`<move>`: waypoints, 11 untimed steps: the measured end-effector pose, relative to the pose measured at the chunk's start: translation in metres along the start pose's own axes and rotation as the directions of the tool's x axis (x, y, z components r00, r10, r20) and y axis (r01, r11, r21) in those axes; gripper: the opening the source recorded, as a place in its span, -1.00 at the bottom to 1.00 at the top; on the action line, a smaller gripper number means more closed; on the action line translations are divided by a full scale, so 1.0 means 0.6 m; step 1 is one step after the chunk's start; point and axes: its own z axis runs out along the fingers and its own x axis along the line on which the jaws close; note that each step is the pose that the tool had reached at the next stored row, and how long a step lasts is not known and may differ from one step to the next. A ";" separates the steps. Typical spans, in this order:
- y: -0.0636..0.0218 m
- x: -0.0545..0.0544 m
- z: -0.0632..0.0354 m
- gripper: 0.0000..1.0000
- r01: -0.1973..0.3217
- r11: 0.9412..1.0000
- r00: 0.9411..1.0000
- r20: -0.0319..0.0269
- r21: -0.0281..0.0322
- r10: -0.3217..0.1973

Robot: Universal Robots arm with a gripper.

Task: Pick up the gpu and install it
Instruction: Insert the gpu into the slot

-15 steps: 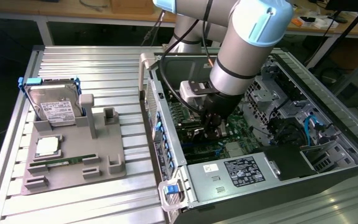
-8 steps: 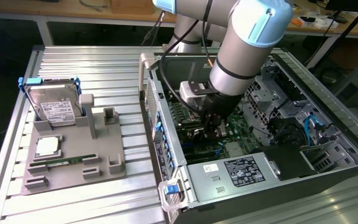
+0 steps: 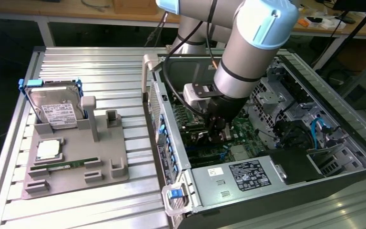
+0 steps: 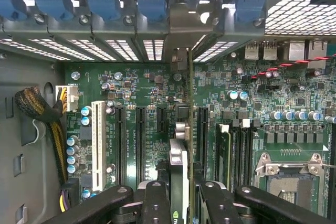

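Gripper (image 3: 216,128) is down inside the open case (image 3: 170,157), right over the motherboard (image 4: 142,93). The gpu (image 4: 179,166) stands edge-on between its fingers (image 4: 156,203), reaching ahead to the case wall, with slots (image 4: 142,145) on either side of it. Outside the case, at the exterior view's left, the tray (image 3: 106,171) carries the hard drive (image 3: 55,112).

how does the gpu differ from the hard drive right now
The gpu is held in the gripper inside the computer case; the hard drive stands in the grey holder outside it. The gpu looks thin, seen edge-on; the hard drive is boxy with a white label. Neither lies flat.
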 end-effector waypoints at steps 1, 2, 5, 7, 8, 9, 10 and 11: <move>0.000 0.000 -0.001 -0.47 0.000 1.000 1.000 0.000 0.000 0.000; 0.000 0.000 -0.001 -0.47 0.000 1.000 1.000 0.000 0.000 0.000; 0.000 0.000 -0.001 -0.47 0.001 1.000 1.000 0.000 0.000 -0.001; 0.000 0.000 -0.001 -0.47 0.003 1.000 1.000 0.000 0.000 -0.003; 0.000 0.000 -0.001 -0.47 0.003 1.000 1.000 0.000 0.000 -0.003; 0.000 0.000 -0.001 -0.47 0.004 1.000 1.000 0.000 0.000 -0.004; 0.000 0.000 -0.001 -0.47 0.005 1.000 1.000 0.000 0.000 -0.005; 0.000 0.000 0.000 -0.47 0.005 1.000 1.000 0.000 0.000 -0.005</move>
